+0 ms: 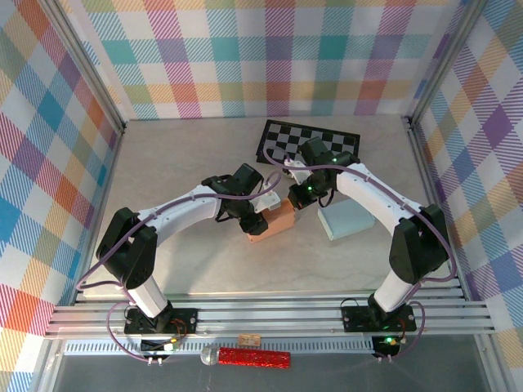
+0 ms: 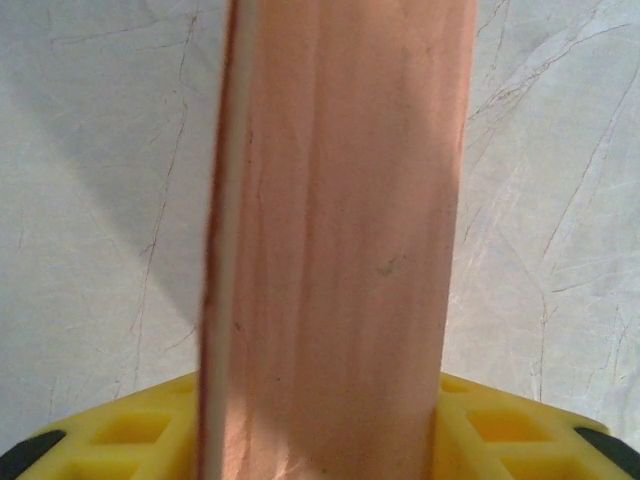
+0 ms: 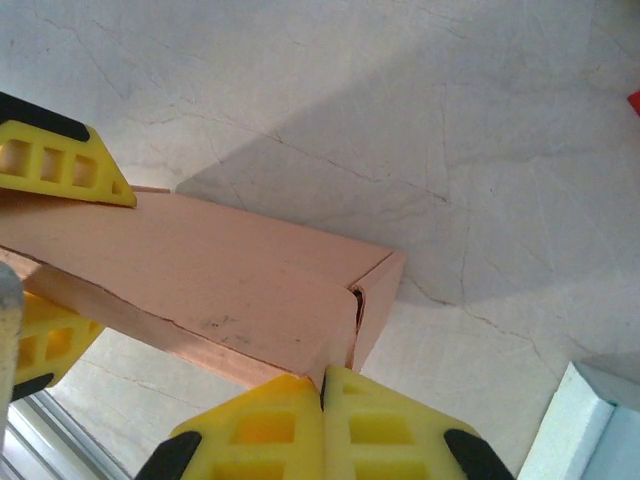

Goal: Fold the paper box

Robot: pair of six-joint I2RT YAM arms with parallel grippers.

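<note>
From above, a pale marbled table (image 1: 188,163) sits inside walls of bright plaid cloth (image 1: 245,57). The salmon paper box (image 1: 274,222) lies mid-table. A checkerboard (image 1: 306,140) lies beyond it and a pale blue block (image 1: 347,219) is just to its right. A red glittery strip (image 1: 253,358) lies well to the near side of the box, past the arms' bases. The left gripper (image 1: 255,214) is on the box's left end, and the right gripper (image 1: 296,198) is at its far right corner.

In the left wrist view, a box panel stands upright between yellow fingers (image 2: 130,430), which clamp it.

In the right wrist view, the right gripper's fingers are pressed together, their tips against the box's near edge. The blue block shows at the lower right of the box.
</note>
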